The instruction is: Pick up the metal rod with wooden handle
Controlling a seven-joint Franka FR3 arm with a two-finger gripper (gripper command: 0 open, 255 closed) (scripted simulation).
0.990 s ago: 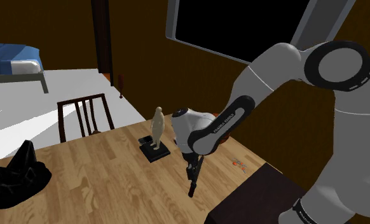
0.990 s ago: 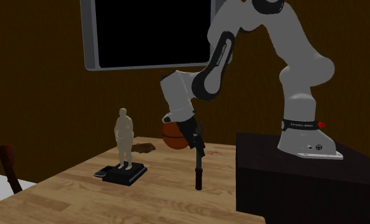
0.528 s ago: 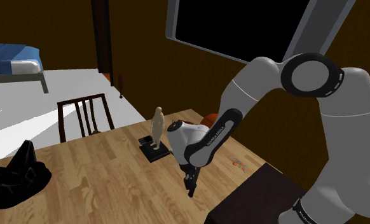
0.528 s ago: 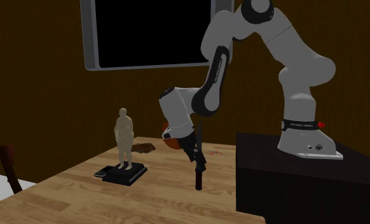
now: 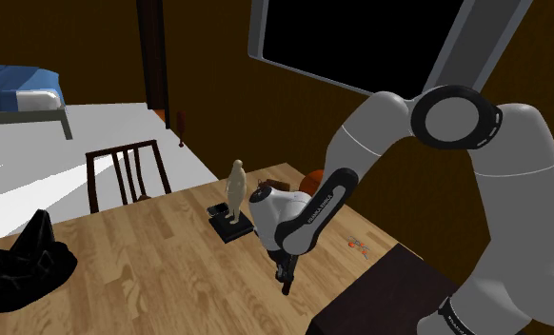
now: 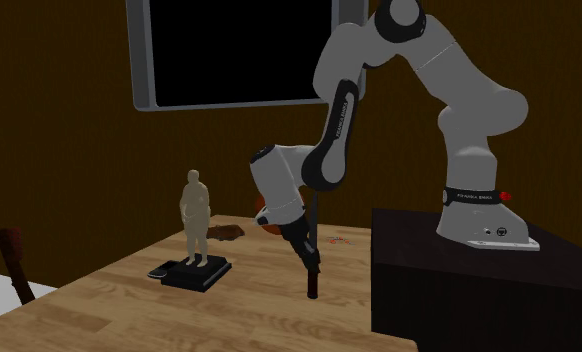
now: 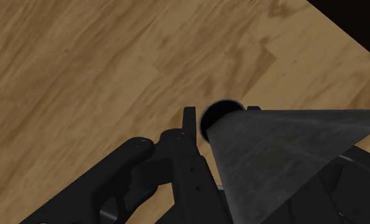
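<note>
The rod [image 6: 312, 285], grey with a dark brown wooden handle at the lower end, is standing upright between the fingers [image 7: 184, 159], tip on the wooden table [image 6: 239, 300]. It is holding position while the gripper [image 6: 310, 260] is sitting lower than 0.5 s ago, fingers spread, not clamping. The wrist view is showing its round end beyond the fingertips.
</note>
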